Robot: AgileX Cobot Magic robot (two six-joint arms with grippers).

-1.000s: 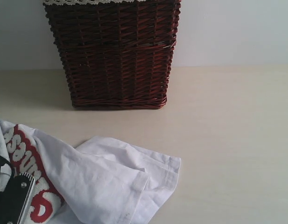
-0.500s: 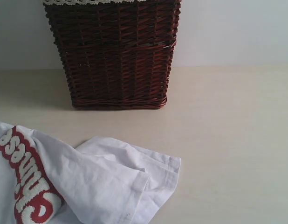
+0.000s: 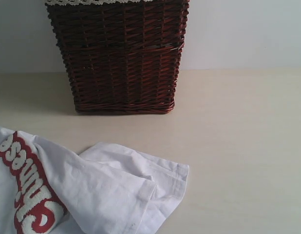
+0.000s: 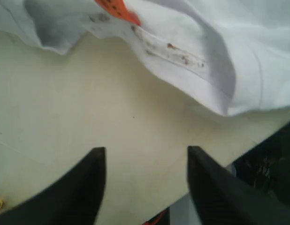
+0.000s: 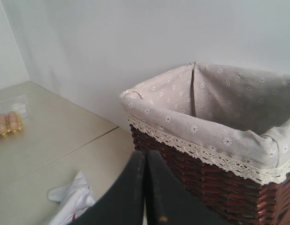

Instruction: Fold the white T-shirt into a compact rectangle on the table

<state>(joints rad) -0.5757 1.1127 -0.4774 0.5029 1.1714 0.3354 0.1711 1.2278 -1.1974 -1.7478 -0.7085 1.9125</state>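
White T-shirt (image 3: 106,190) lying rumpled on the surface (image 3: 238,146), orange collar tag (image 4: 119,9) beyond the left jaws, these hovering parted and empty, right jaws pressing shut, holding nothing.

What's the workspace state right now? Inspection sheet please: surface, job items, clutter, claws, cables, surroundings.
Surface: table pale beige, a few small specks.
Job's things: white T-shirt crumpled at the near left of the exterior view, not folded; red lettered band up, orange tag showing.
Clutter: wicker basket upright behind the shirt, floral liner inside; egg tray farther off.
Claws: left claw open over bare table, off the shirt; right claw shut, empty.
Cables: nothing seen.
Surroundings: plain wall.
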